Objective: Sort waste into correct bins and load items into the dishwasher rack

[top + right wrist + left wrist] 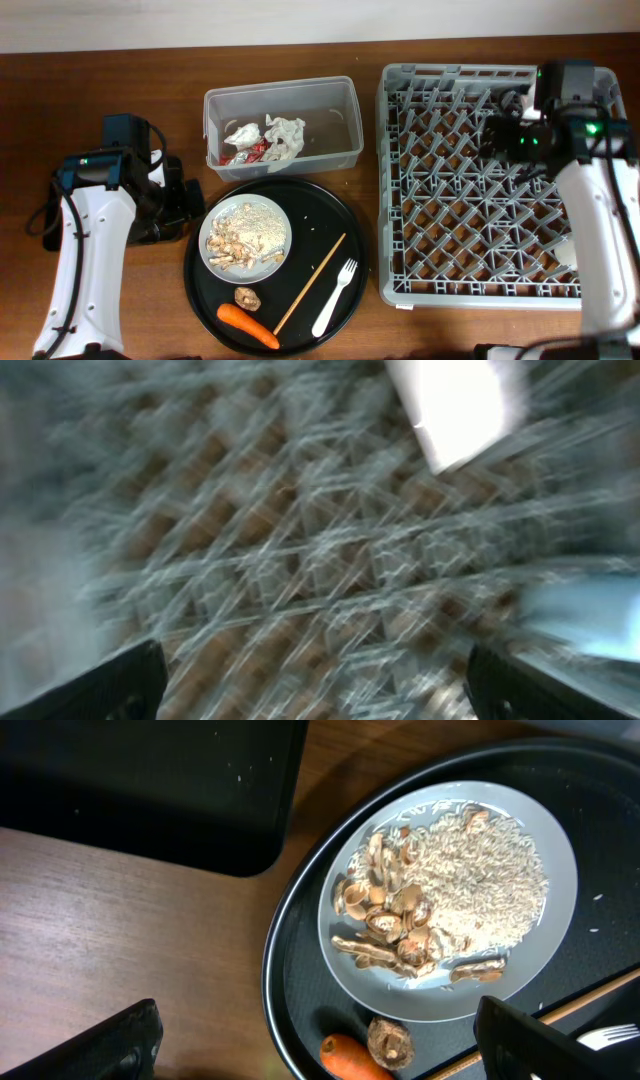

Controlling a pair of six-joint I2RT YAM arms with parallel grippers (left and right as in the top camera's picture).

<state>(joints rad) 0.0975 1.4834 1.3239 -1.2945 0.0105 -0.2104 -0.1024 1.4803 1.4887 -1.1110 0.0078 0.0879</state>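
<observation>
Big square grey plastic rack [480, 200] sits right, the right gripper [320, 682] over it, fingers spread, view blurred. The round black tray [345, 235] carries a white round plate [212, 222] of beige crumbly scraps [248, 238]. The left gripper [330, 1042] hovers there, fingers wide apart. The clear plastic tub [340, 100] holds crumpled white tissues [287, 135] and red-and-white wrappers [246, 153], print unreadable.

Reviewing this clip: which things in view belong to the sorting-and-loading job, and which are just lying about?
Job: clear tub holding tissues and wrappers; black rectangular tray; rack; plate of food scraps; carrot; brown lump; chopstick; fork.
Just lying about: round black tray; table.
</observation>
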